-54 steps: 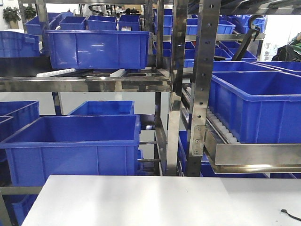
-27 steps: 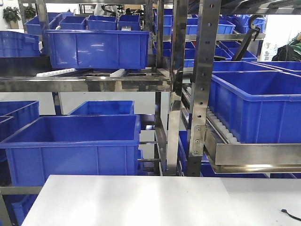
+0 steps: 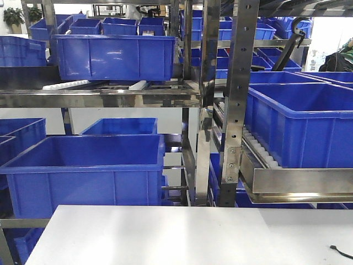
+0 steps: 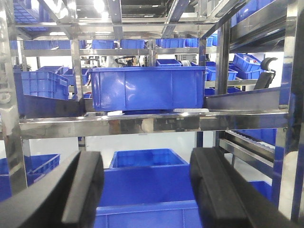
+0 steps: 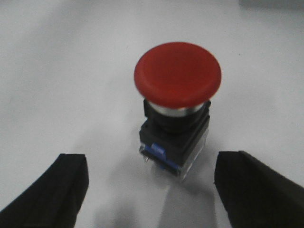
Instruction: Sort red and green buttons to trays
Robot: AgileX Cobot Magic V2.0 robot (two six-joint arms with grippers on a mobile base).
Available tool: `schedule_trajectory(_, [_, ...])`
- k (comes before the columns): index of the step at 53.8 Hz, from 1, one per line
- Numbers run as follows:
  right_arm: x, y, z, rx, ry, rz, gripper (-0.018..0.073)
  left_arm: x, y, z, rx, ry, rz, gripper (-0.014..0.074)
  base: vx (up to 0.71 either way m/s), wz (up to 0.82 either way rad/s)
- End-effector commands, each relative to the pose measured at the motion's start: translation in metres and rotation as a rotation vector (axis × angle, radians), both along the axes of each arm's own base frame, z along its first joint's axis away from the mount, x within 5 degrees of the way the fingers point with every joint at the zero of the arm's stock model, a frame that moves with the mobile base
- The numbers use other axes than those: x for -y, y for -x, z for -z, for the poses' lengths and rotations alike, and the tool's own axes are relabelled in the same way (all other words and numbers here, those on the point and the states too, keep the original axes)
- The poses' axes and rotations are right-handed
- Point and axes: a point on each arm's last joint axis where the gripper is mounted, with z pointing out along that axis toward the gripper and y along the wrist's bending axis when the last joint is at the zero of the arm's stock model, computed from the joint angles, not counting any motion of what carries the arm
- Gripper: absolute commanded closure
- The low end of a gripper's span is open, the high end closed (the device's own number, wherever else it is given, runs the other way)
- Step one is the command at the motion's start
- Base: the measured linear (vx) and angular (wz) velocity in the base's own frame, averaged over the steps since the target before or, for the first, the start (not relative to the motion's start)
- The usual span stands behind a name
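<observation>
A: Right hand (image 5: 159, 190), state?

B: Spread wide, holding nothing. Its dark fingers (image 5: 61, 190) sit at 7 and 5 o'clock in the right wrist view. The red button (image 5: 176, 95) lies between them and farther out, toward 12. Neither finger touches it.

A: How does the button sit?

B: It stands on its dark body on the white counter (image 5: 57, 71), red cap up, with a blue part low on the body. Slightly blurred. It is on the bare counter, not in a tray.

A: Left hand?

B: The left hand (image 4: 149, 190) is also wide open and empty. It is raised and faces the steel rack (image 4: 142, 126). One blue crate (image 4: 147, 88) sits on the shelf at 12 o'clock, and another shows lower down between the fingers.

A: Green button? Trays?

B: Not in any view. The front view gives only a strip of counter at 6 o'clock, with a black cable (image 3: 342, 253) end toward 4 and racks of crates behind. Neither hand shows there.

A: Progress, then?

B: My read is early. The red button is unsorted and not yet gripped; the right hand is only lined up on it. Whether the green one is already placed, I cannot tell.

A: What is left?

B: At least this: close on the red button, carry it to the red tray and release it. Then the same for the green button, if it is not already in its tray.
</observation>
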Motion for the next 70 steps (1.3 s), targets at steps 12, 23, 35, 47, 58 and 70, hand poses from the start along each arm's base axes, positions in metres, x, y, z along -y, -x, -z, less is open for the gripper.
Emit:
schedule_trajectory(12, [-0.005,-0.047,-0.021,0.313,-0.107,-0.018,0.005,-0.001,0.003,-0.02,0.117,0.022,-0.011,0.0092,0.0,0.0])
schedule_trajectory(23, [-0.007,-0.045,-0.023,0.324,-0.117,-0.045,0.0542,-0.001,0.003,-0.02,0.116,0.022,-0.01,0.0092,0.0,0.0])
schedule_trajectory(35, [-0.014,-0.044,-0.068,0.41,-0.131,-0.139,0.0568,-0.001,0.003,-0.018,0.1,0.02,-0.008,0.0092,0.0,0.0])
schedule_trajectory(47, [-0.009,-0.021,-0.151,0.428,-0.052,-0.102,0.0568,0.0,0.002,-0.012,0.029,0.011,0.005,0.0092,0.0,0.0])
schedule_trajectory(58, [-0.006,0.037,-0.217,0.468,0.068,-0.102,0.0568,0.002,0.001,-0.004,-0.062,0.0,0.021,0.0092,0.0,0.0])
schedule_trajectory(70, [-0.003,0.103,-0.248,0.552,0.07,-0.074,0.0568,0.004,0.001,0.011,-0.191,-0.03,0.042,0.0092,0.0,0.0])
